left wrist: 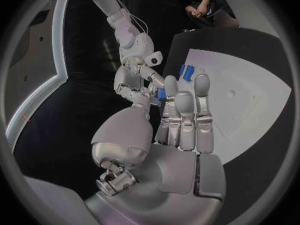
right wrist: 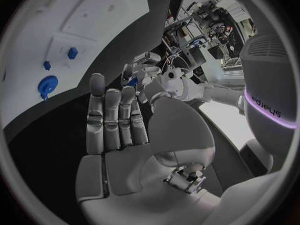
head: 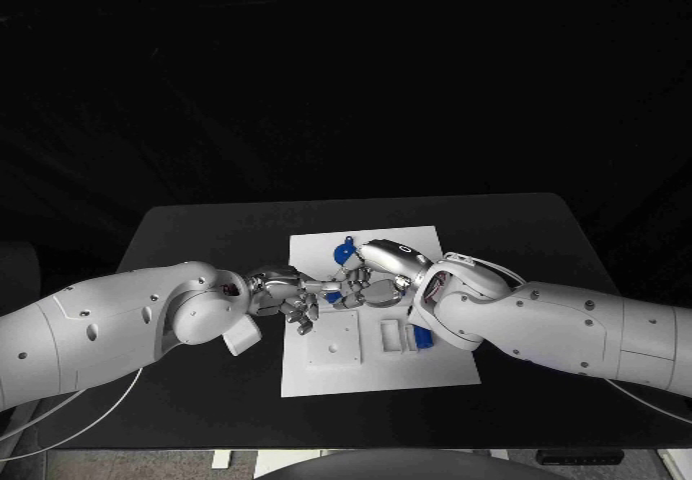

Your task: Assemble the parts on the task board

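The white task board (head: 440, 372) lies in the middle of the black table. Over its left part my two hands meet fingertip to fingertip. My left hand (head: 289, 297) has its fingers partly curled, and a small blue part (left wrist: 161, 94) sits between its thumb and first finger. My right hand (head: 382, 277) reaches in from the other side with bent fingers (right wrist: 111, 115). Its tips are at the same blue part (right wrist: 131, 81), and I cannot tell whether they grip it. More blue parts (head: 346, 252) stand at the board's far edge, and another blue part (head: 423, 340) lies under my right forearm.
Two white raised blocks (head: 335, 345) (head: 391, 335) stand on the board's near half. A round blue part (right wrist: 47, 85) and two small blue pieces (right wrist: 72, 52) sit on the board. Bare black table (head: 202, 225) surrounds the board.
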Robot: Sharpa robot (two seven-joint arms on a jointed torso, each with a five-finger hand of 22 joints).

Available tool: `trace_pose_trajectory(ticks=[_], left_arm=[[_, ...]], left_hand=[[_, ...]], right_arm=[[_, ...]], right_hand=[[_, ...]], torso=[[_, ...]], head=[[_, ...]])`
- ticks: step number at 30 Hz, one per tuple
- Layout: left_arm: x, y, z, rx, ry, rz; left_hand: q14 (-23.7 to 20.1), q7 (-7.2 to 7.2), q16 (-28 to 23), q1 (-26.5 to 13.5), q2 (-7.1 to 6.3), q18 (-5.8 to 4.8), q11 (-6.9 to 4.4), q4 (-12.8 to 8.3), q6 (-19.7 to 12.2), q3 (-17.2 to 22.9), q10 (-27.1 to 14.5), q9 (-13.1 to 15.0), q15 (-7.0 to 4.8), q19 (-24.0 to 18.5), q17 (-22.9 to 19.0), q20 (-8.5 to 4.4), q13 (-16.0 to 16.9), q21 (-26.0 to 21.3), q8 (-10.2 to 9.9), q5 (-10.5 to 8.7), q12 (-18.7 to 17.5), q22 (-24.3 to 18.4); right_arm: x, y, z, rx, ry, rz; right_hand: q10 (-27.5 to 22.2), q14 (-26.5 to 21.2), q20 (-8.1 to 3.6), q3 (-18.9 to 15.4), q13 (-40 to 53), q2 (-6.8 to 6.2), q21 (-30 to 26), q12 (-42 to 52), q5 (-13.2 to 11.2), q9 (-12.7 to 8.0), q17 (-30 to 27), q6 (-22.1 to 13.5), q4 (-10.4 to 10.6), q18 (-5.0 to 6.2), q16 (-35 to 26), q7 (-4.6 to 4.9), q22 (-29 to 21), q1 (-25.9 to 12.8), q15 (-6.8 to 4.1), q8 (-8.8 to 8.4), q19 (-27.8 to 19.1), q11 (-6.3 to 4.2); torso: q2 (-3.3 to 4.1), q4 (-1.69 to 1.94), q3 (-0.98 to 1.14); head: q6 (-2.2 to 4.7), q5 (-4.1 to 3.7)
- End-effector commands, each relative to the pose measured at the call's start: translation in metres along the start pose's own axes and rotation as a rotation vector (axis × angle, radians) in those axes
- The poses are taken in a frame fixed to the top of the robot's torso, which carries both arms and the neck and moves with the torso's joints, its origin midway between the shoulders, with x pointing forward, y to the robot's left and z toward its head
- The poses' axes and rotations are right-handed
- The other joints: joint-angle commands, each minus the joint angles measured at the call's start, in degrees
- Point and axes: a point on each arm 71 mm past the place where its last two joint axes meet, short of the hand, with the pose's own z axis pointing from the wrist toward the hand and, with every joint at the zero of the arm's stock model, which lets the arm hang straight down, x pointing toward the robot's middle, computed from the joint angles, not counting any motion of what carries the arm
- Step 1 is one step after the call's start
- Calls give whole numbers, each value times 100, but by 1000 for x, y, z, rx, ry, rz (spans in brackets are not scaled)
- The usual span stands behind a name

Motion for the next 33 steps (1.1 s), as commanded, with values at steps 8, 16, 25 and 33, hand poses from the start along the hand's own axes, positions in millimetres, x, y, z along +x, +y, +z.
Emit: trace_pose_trajectory(ticks=[8,16,25,33], left_arm=[[-1,0,-2,5,25,1],[-1,-1,-3,24,27,-10],[-1,-2,-3,40,21,-25],[1,-3,-2,39,28,-11]], left_hand=[[-4,-3,12,265,188,101,-18,-166,54,191,-49,-14,16,-2,-14,32,-12,-29,79,23,23,101],[-8,-22,24,487,373,100,-31,-374,55,374,-56,-19,11,-9,-19,32,-25,-30,149,27,38,104],[-11,-121,33,605,377,68,-73,-463,109,355,-24,290,-19,-19,-21,3,-59,-24,524,25,18,105],[-20,-201,27,364,95,54,-104,-329,-543,278,-106,1902,-37,-30,-62,-7,-48,-29,1661,53,90,104]], right_arm=[[0,1,-1,-13,-4,-8],[0,1,-1,-14,-1,-5],[0,1,-1,-13,3,-3],[1,2,0,-14,-1,3]], right_hand=[[53,59,-30,-5,22,64,0,-38,16,194,14,293,11,-37,-4,-192,13,15,-4,20,25,-19],[53,62,-29,-8,30,62,-10,-51,16,197,16,288,14,-38,-14,-193,15,10,-4,19,27,-18],[56,64,-29,-17,41,64,-21,-61,14,200,20,286,16,-40,-24,-195,16,7,-4,19,33,-18],[56,64,-29,-17,41,64,-21,-61,14,200,20,286,16,-40,-24,-195,16,7,-4,19,33,-18]], torso=[[1,1,-1],[-1,0,-2],[0,0,0],[0,0,1]], head=[[-6,-5],[-9,-4],[-7,3],[-12,-6]])
